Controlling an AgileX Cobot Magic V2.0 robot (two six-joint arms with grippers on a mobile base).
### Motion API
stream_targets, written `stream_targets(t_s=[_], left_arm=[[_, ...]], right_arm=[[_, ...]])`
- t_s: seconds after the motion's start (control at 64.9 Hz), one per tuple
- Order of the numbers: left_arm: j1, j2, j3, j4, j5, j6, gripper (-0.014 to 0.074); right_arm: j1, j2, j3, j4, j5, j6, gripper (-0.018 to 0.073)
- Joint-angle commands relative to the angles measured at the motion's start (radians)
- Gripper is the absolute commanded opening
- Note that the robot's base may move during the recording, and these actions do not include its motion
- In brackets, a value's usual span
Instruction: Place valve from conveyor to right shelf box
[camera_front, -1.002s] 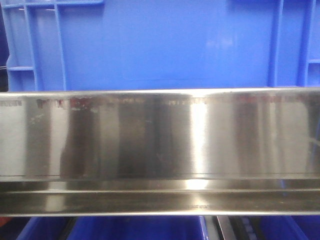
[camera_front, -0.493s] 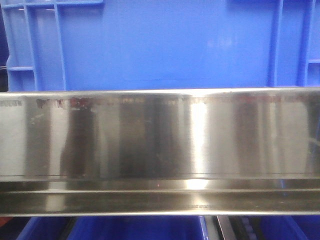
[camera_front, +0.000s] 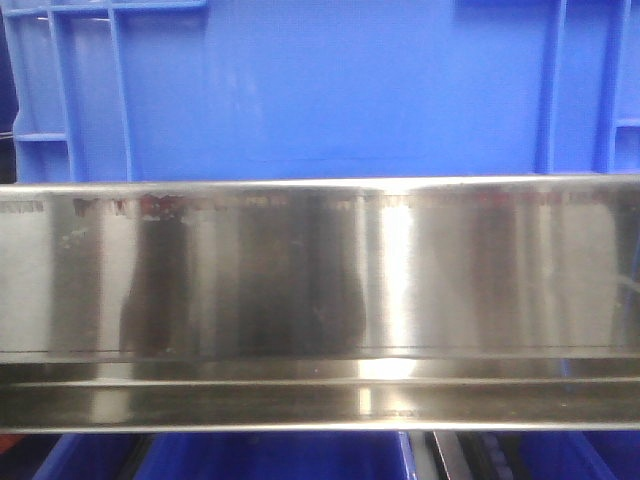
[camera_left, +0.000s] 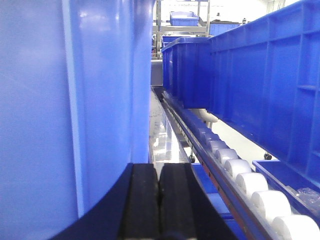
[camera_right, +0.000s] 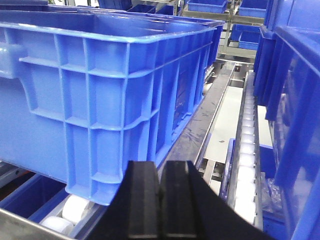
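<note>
Left tool (camera_left: 159, 200): pads pressed together, empty, lower centre. Right tool (camera_right: 159, 200): likewise closed, empty, beside blue crate (camera_right: 100, 100), apparently parked clear. Valve: not visible in any view.

My left pincer (camera_left: 159, 200) consists of two flat, matte black fingers with squared edges, widening into a black housing at the base. My right pincer (camera_right: 160, 200) is identical: two black rectangular fingers above a flared black body.
</note>
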Motion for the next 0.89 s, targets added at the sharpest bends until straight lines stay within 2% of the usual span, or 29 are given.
stream_targets(t_s=[0.0,0.123,0.247,0.37,0.447,0.74,0.879], left_arm=[[0.003,-0.006,-0.001,-0.006,-0.02,0.003,-0.0111],[0.003,-0.006,-0.001,-0.006,-0.02,0.003,-0.0111],[0.003,-0.006,-0.001,-0.006,-0.02,0.003,-0.0111],[0.003,-0.006,-0.001,-0.006,-0.02,0.003,-0.0111],[0.003,-0.006,-0.001,-0.006,-0.02,0.003,-0.0111],[0.003,-0.006,-0.001,-0.006,-0.02,0.003,-0.0111],[0.003,-0.006,-0.001,-0.006,-0.02,0.003,-0.0111]], right_arm=[[-0.008,-0.006,0.002,-0.006,-0.016,0.0,-0.0153],[-0.072,-0.006,0.026,-0.013,-0.119,0.0,-0.0153],[-0.181,-0.01,0.092,-0.013,-0.261,0.0,-0.0153],[-0.285,-0.039,0.178,-0.038,-0.321,0.09,-0.0153],[-0.319,-0.071,0.236,-0.063,-0.33,0.14,-0.0153],[-0.325,-0.136,0.407,-0.084,-0.395,0.14,-0.0153],[-0.31,-0.136,0.451,-0.108,-0.486,0.14,-0.0153]])
